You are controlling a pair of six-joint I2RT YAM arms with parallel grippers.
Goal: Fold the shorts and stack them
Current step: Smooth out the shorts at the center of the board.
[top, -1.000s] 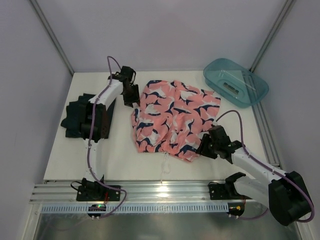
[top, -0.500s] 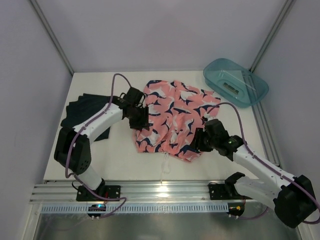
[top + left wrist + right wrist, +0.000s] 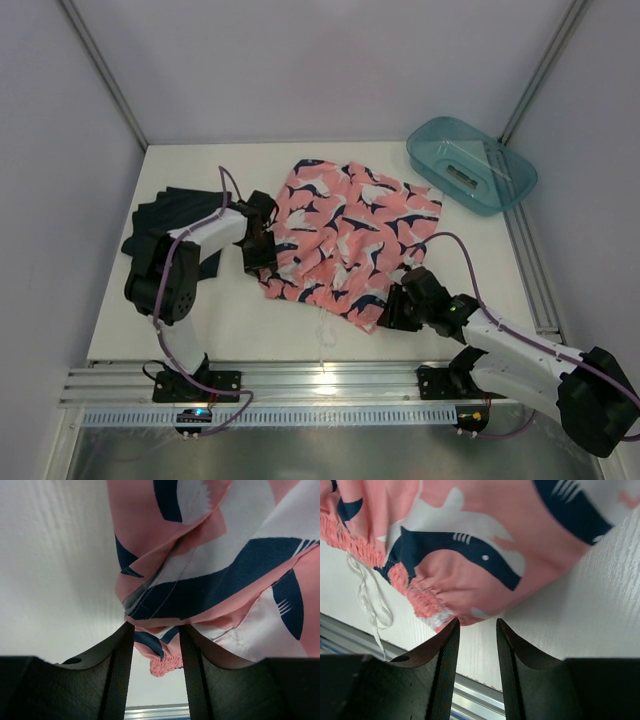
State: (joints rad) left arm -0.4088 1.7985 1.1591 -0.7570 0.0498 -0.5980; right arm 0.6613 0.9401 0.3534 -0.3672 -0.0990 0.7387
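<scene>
Pink shorts [image 3: 345, 240]: left edge met by left gripper [image 3: 155, 647]; near corner met by right gripper [image 3: 476, 626], fingers apart. Dark shorts [image 3: 165, 218]: left.

The patterned shorts [image 3: 345, 240] are salmon pink, printed with navy and white shark shapes; their drawstring [image 3: 367, 597] is white. At nine o'clock of them lie the plain shorts [image 3: 165, 225], dark navy to black. The tub [image 3: 470, 165] at two o'clock is translucent teal. The table [image 3: 240, 325] is white.
</scene>
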